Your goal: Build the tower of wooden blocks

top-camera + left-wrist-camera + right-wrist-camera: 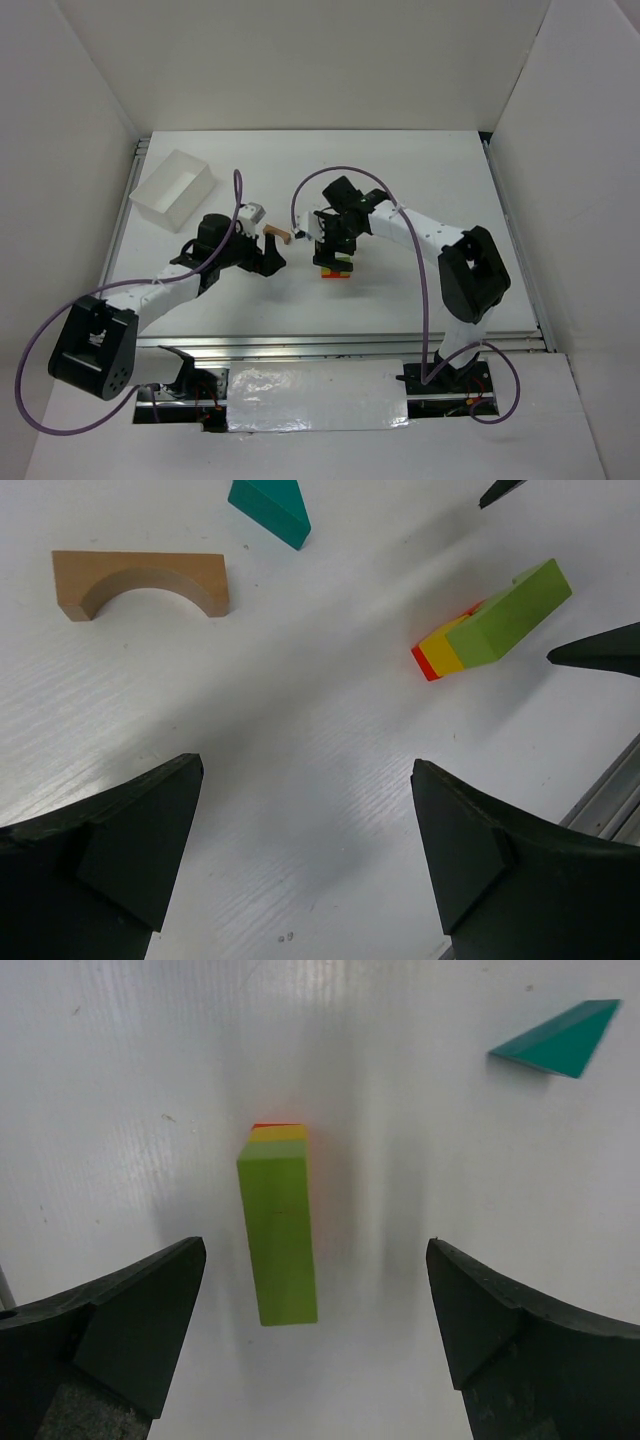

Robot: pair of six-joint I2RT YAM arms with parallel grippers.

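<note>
Clearance matters: with the right gripper and left gripper both spread wide, we should lift straight off the green block, seemingly seated square, then fetch the tan arch.

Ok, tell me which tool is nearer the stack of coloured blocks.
Right. The right tool hangs directly above the stack, open, a finger on either side of it. The left tool sits off to the stack's left, open, near the tan arch.
</note>
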